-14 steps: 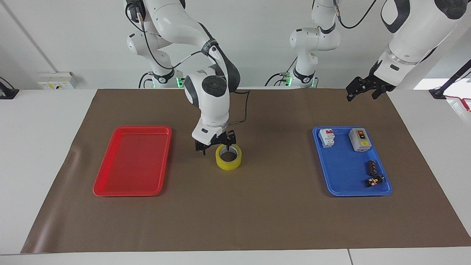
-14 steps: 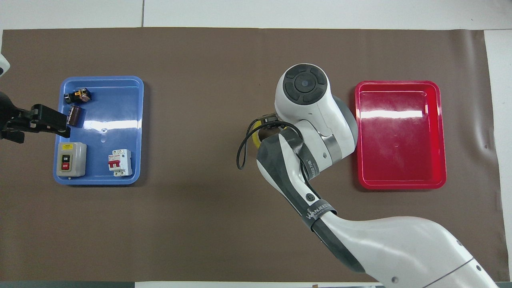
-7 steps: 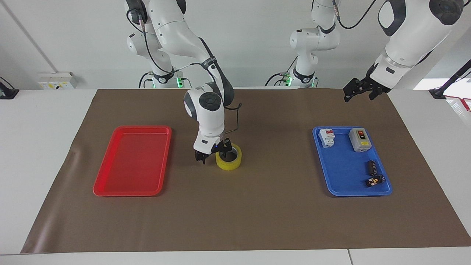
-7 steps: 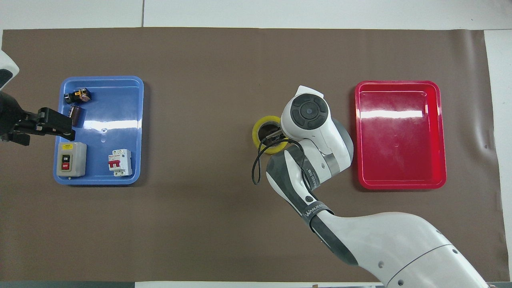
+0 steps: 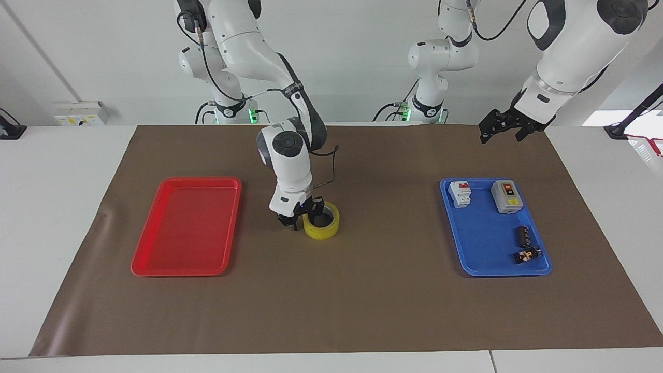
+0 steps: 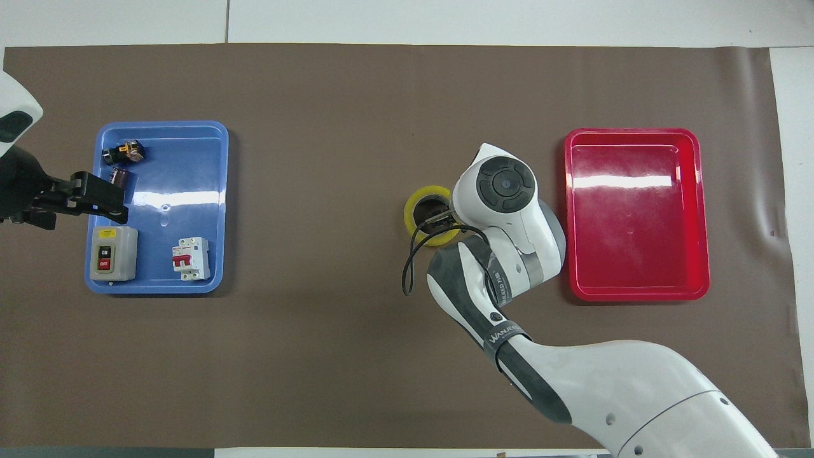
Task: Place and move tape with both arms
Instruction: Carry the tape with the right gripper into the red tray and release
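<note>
We see a translucent yellow roll of packing tape lying flat on the brown-covered table, between an empty red plastic tray and a blue plastic tray of small electrical parts. Our right gripper is down at the roll's rim, one finger inside the core, but its jaws are still closing and have not yet clenched. Our left gripper waits in the air, its jaws spread apart. We judge the grasp under way; the move remains.

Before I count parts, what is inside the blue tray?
The blue tray holds a circuit breaker, a grey on/off switch box and two small dark parts. Nothing in it is covered.
</note>
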{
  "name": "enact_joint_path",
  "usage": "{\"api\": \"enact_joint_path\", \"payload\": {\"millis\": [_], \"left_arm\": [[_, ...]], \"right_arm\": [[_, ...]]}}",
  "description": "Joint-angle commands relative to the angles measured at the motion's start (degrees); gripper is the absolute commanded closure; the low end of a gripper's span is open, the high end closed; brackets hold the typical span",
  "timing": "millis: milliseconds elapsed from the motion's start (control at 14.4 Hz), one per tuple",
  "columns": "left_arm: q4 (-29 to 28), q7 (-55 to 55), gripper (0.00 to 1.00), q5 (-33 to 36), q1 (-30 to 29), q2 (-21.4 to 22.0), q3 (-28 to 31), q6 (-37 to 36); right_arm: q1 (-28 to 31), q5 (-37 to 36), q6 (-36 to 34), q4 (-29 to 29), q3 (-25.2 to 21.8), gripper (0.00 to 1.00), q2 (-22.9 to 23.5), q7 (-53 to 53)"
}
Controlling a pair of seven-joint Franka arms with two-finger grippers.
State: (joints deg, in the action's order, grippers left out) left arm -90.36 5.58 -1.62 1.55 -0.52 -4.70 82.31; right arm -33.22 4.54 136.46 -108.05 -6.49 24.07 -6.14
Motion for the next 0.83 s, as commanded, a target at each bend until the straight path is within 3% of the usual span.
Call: {"api": "enact_joint_path", "payload": {"millis": [0,69,277,485,623,762], "left_arm": [[-1.2,-0.7,0.0,0.7,-3.4,1.2,-2.3,0.7],[-1.2,-0.7,0.0,0.7,-3.4,1.2,-2.3,0.4],[-1.1,-0.7,0.0,0.7,-2.7,1.2,-2.3,0.5],[-0.9,-0.7,0.0,0.7,-2.6,1.2,-2.4,0.8],[-1.0,-0.7,0.0,0.7,-2.3,1.2,-2.3,0.9],[-0.7,-1.0,0.0,0.7,-1.8,1.3,-2.3,0.9]], "right_arm": [[1.1,1.5,-0.2,-1.9,0.4,1.0,-1.6,1.3],[1.8,1.5,-1.4,-1.1,0.4,1.0,-1.6,1.4],[6.9,0.5,-16.5,6.9,0.3,1.0,-3.7,5.5],[14.2,0.3,-24.4,5.6,0.0,1.0,-10.5,13.9],[20.2,-1.0,-26.6,5.4,-0.1,1.0,-11.4,21.3],[26.2,-2.6,-22.8,0.4,-0.1,1.0,-12.7,29.8]]}}
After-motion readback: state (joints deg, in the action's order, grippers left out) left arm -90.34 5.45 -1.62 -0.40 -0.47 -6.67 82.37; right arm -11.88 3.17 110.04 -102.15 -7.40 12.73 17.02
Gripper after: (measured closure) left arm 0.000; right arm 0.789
